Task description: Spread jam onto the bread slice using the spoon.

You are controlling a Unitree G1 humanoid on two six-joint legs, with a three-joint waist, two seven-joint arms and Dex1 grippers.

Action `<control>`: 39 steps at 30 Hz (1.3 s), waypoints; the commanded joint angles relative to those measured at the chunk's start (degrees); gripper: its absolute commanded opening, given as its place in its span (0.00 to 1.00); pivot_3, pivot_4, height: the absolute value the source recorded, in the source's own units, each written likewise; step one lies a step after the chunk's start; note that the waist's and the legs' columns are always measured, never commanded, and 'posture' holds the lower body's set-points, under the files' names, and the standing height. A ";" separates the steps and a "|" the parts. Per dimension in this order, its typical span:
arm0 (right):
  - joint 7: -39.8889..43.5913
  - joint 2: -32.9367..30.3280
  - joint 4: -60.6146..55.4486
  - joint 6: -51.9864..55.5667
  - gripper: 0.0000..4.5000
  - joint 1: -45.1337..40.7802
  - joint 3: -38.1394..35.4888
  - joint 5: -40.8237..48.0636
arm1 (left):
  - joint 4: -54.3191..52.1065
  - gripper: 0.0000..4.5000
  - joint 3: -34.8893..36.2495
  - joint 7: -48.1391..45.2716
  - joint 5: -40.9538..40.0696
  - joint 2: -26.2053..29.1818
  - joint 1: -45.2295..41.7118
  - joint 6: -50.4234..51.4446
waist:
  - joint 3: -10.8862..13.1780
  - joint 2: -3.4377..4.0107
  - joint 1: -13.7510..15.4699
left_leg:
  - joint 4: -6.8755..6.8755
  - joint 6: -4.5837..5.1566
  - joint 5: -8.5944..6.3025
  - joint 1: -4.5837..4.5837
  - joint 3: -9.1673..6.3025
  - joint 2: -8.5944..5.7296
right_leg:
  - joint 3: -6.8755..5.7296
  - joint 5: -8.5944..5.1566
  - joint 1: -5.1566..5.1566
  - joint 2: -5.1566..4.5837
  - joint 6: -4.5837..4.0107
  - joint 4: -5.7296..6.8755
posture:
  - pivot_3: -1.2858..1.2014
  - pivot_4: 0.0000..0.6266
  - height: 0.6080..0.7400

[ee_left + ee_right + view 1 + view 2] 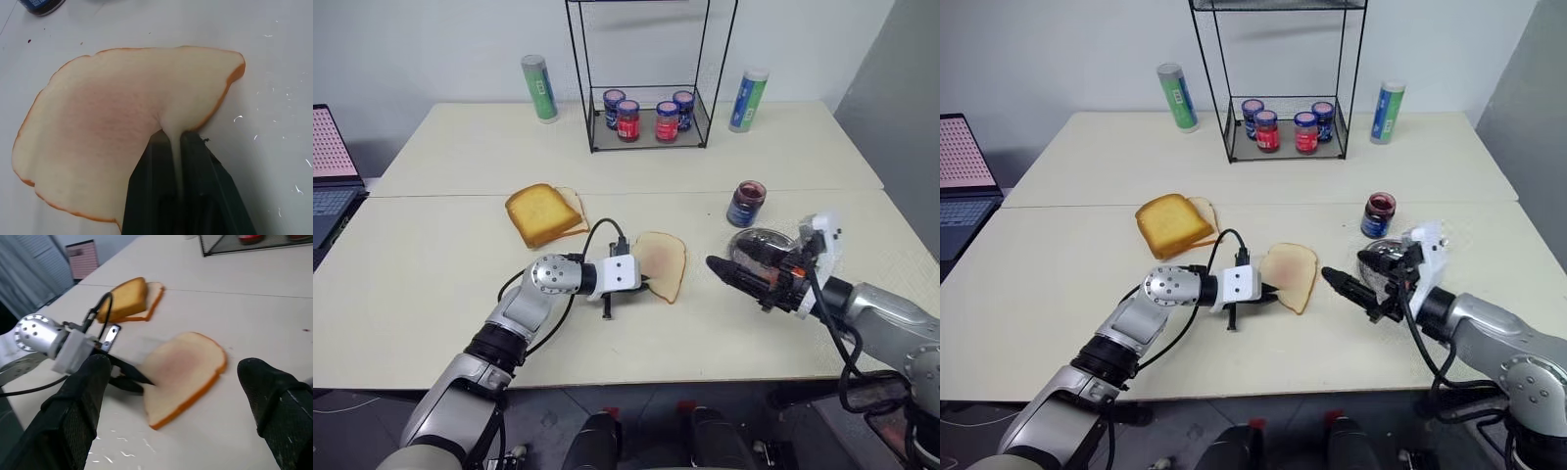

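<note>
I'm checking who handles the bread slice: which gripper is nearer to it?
Left. The left gripper has its jaws pinched on the edge of the bread slice. The right gripper hovers apart on the slice's other side, jaws open, holding nothing.

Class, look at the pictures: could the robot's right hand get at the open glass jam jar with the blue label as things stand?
Probably yes. The right hand is open and holds nothing, and the open glass jam jar stands just beyond it, with a shiny round dish between.
</note>
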 commanded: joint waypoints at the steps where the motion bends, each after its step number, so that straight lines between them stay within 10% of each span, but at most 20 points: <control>1: -2.93 0.11 2.99 -3.44 1.00 2.43 -6.92 -2.21 | 1.03 0.26 0.96 -0.83 -0.27 0.22 0.08 0.35 | 0.00 0.00 -0.01 | 0.00 0.00 0.00 0.01 0.00 0.00 | 0.02 0.00 0.00 0.00 0.00 0.00 | 0.52 0.24 1.00; 13: 0.14 0.69 32.29 -7.41 1.00 -6.92 -11.22 -7.78 | -20.62 0.79 9.59 -13.18 -14.90 12.13 2.88 21.55 | 0.04 0.07 -0.83 | -0.04 0.00 0.00 0.05 0.15 0.07 | 0.09 0.00 -0.04 0.06 -0.02 0.05 | 0.52 0.24 1.00; 18: 6.62 0.16 49.42 -8.93 1.00 -15.04 -9.99 -10.37 | -28.64 0.99 16.78 -6.80 -29.06 5.89 -1.50 39.23 | 0.08 0.03 -0.21 | 0.02 0.00 0.00 -0.05 0.19 0.07 | 0.05 0.00 -0.02 -0.01 -0.01 0.00 | 0.52 0.24 1.00; 39: 23.27 0.07 82.08 -12.90 1.00 -33.14 -6.82 -22.57 | -33.42 0.99 11.38 -3.74 -29.96 0.86 -3.33 45.32 | 0.06 0.07 -1.33 | 0.00 0.00 0.00 0.06 0.55 0.00 | 0.24 0.01 -0.03 0.05 -0.01 0.01 | 0.52 0.24 1.00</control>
